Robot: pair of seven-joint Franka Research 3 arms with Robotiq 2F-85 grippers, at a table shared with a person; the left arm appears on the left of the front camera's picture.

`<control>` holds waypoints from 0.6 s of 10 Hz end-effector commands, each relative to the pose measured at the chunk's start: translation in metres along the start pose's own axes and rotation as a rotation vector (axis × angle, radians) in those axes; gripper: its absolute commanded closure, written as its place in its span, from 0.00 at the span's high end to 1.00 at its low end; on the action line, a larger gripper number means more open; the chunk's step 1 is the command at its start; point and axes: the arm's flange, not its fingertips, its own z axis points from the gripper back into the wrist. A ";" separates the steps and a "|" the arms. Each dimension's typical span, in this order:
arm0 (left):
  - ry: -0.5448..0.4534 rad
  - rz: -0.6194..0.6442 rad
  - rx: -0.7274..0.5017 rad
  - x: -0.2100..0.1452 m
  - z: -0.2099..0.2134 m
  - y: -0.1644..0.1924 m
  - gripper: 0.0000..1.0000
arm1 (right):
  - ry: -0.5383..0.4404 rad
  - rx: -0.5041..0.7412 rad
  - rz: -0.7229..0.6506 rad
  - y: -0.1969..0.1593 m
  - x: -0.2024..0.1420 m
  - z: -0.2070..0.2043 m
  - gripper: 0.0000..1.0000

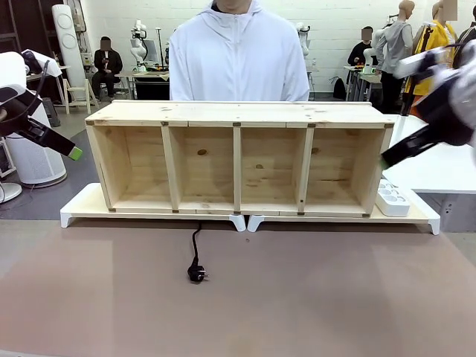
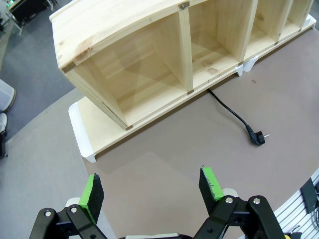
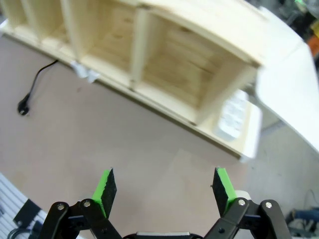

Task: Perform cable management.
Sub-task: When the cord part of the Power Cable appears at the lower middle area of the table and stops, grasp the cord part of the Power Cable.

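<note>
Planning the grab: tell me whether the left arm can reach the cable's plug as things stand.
Probably yes. The plug lies on bare table before the shelf, nothing around it; the left gripper hangs open above the table.

I am looking at the thin black cable (image 1: 195, 244), which is lying loose on the brown table (image 1: 320, 297), coming out from under the middle of the wooden shelf (image 1: 238, 113) and bending a little toward me, with its small round plug (image 1: 196, 274) resting flat at the end.

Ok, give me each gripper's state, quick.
Left gripper: open, holding nothing.
Right gripper: open, holding nothing.
</note>
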 end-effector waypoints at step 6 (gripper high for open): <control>0.001 0.003 0.000 0.000 0.000 0.000 1.00 | 0.131 0.403 0.218 0.081 0.105 -0.125 1.00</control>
